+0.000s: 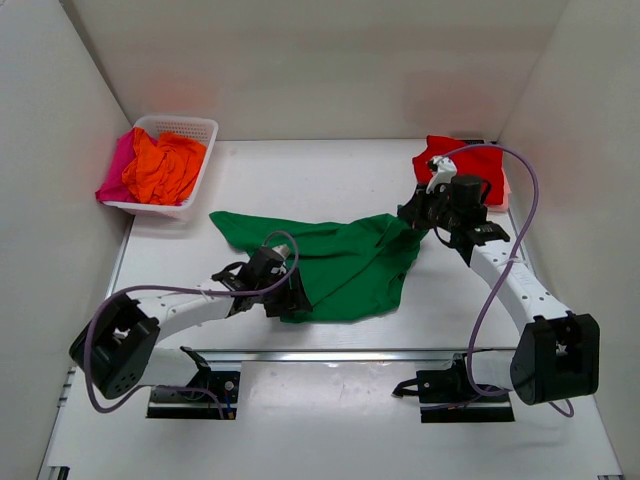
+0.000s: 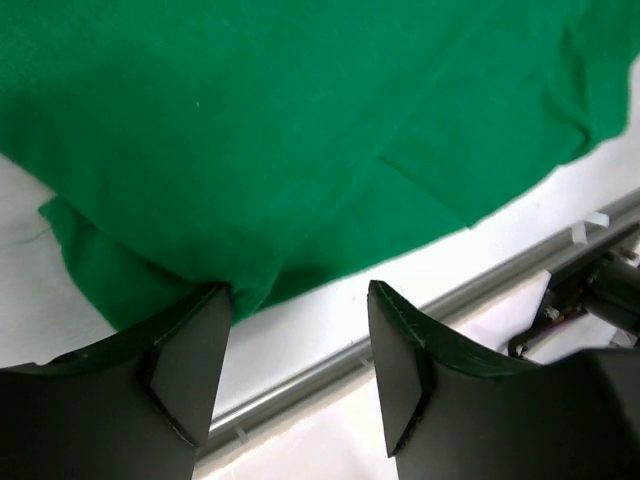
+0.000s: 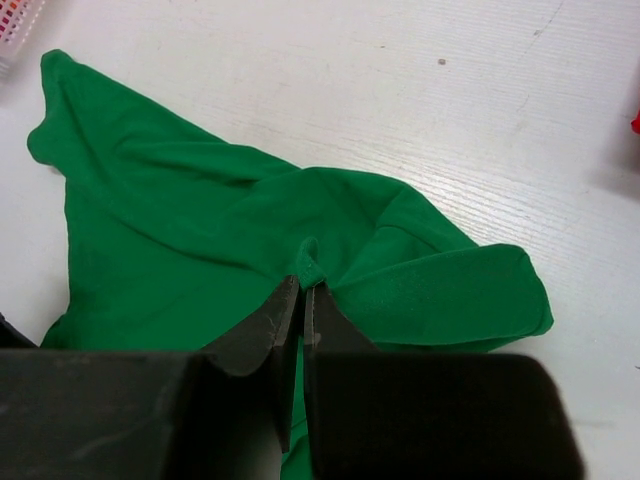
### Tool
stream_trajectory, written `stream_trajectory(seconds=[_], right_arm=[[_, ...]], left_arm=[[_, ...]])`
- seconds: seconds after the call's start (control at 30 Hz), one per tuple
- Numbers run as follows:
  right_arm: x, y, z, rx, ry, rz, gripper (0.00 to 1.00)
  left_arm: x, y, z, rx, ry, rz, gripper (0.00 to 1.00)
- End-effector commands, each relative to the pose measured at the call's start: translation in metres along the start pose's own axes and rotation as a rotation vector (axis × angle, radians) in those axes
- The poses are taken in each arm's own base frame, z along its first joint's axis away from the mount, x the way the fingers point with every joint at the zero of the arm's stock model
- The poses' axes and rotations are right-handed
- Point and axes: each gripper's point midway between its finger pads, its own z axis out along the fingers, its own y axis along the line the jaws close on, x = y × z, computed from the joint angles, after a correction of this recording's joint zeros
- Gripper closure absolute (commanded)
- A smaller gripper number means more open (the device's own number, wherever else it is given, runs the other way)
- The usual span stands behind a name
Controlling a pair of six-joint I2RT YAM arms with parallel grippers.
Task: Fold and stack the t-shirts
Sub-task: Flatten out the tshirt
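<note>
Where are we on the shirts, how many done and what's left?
One looks done: the red t-shirt lies as a compact bundle at the far right. In hand: the green t-shirt lies rumpled mid-table, the right gripper shut on a pinch of it, the left gripper open at its near edge. Still to do: the orange t-shirt and pink t-shirt, both in the basket.

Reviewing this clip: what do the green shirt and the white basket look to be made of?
Green shirt: soft matte cloth, probably a cotton-like knit; it creases and puckers where the right hand pinches it. Basket: stiff white plastic, apparently moulded, with an open lattice wall and a smooth rim.
</note>
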Motion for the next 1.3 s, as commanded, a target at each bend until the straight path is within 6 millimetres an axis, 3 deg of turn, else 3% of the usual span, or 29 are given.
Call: stream_trajectory(seconds=[0.0, 0.07, 0.17, 0.23, 0.27, 0.4, 0.43, 0.5, 0.6, 0.63, 0.67, 0.7, 0.73, 0.8, 0.83, 0.9, 0.97, 1.0, 1.03, 1.27], right_arm=[[-0.013, 0.002, -0.001, -0.016, -0.057, -0.018, 0.99], [-0.014, 0.005, -0.001, -0.026, -0.060, -0.016, 1.00], [-0.015, 0.002, -0.002, -0.023, -0.066, -0.021, 0.99], [-0.011, 0.003, -0.001, -0.029, -0.055, -0.020, 1.00], [-0.012, 0.002, -0.002, -0.027, -0.058, -0.017, 1.00], [-0.017, -0.003, -0.006, -0.015, -0.066, -0.020, 1.00], [-0.025, -0.001, -0.013, -0.017, -0.085, -0.033, 1.00], [-0.041, -0.001, -0.021, -0.012, -0.114, -0.039, 1.00], [-0.088, 0.007, -0.051, -0.009, -0.224, -0.067, 1.00], [-0.109, 0.010, -0.064, -0.008, -0.270, -0.079, 1.00], [-0.119, 0.012, -0.072, -0.004, -0.295, -0.084, 1.00], [-0.140, 0.020, -0.089, -0.011, -0.349, -0.099, 1.00], [-0.157, 0.026, -0.100, -0.013, -0.388, -0.113, 0.99], [-0.181, 0.034, -0.129, -0.019, -0.456, -0.129, 1.00], [-0.199, 0.042, -0.145, -0.022, -0.506, -0.148, 1.00], [-0.218, 0.050, -0.177, -0.016, -0.561, -0.172, 1.00], [-0.236, 0.056, -0.209, 0.009, -0.622, -0.208, 1.00], [-0.237, 0.061, -0.218, 0.007, -0.634, -0.222, 1.00], [-0.245, 0.069, -0.241, 0.023, -0.678, -0.254, 1.00], [-0.271, 0.124, -0.323, 0.093, -0.842, -0.385, 1.00]], left_arm=[[-0.020, -0.016, 0.004, 0.014, -0.067, 0.015, 0.37], [-0.023, -0.015, 0.007, 0.002, -0.079, 0.017, 0.40], [-0.032, -0.019, 0.010, 0.005, -0.095, 0.014, 0.58], [-0.033, -0.020, 0.009, 0.013, -0.104, 0.018, 0.82], [-0.038, -0.023, 0.005, 0.024, -0.121, 0.007, 1.00], [-0.055, -0.030, -0.013, 0.032, -0.171, 0.025, 1.00], [-0.078, -0.048, -0.036, 0.085, -0.230, 0.039, 1.00], [-0.106, -0.046, -0.059, 0.072, -0.291, 0.050, 1.00], [-0.189, -0.084, -0.156, 0.136, -0.532, 0.092, 1.00], [-0.203, -0.075, -0.172, 0.112, -0.563, 0.069, 1.00], [-0.224, -0.083, -0.206, 0.117, -0.645, 0.086, 1.00], [-0.240, -0.091, -0.236, 0.133, -0.711, 0.089, 1.00], [-0.245, -0.090, -0.249, 0.123, -0.738, 0.087, 1.00], [-0.258, -0.105, -0.299, 0.148, -0.857, 0.104, 1.00], [-0.260, -0.104, -0.308, 0.140, -0.879, 0.107, 1.00], [-0.260, -0.115, -0.338, 0.168, -0.967, 0.107, 1.00], [-0.247, -0.124, -0.365, 0.202, -1.044, 0.117, 1.00], [-0.241, -0.126, -0.372, 0.220, -1.062, 0.105, 1.00], [-0.232, -0.126, -0.381, 0.230, -1.080, 0.109, 1.00], [-0.193, -0.131, -0.437, 0.251, -1.190, 0.097, 1.00]])
